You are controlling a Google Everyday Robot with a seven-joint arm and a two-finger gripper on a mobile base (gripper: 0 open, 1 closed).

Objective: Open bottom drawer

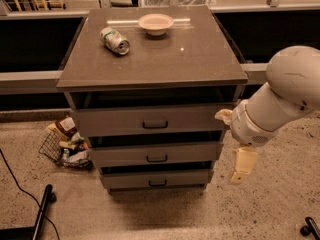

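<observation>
The bottom drawer (156, 179) is the lowest of three grey-brown drawer fronts in the cabinet, with a small dark handle (157, 183) at its centre. Above it are the middle drawer (156, 155) and the wider top drawer (152, 120). My gripper (242, 166) hangs from the white arm (285, 96) to the right of the cabinet, about level with the middle drawer and apart from it.
A tipped can (115, 40) and a pale bowl (156, 23) lie on the cabinet top (190, 59). A wire basket of rubbish (65, 143) stands left of the cabinet. A black cable and stand (40, 211) lie bottom left. Speckled floor (260, 209) spreads in front.
</observation>
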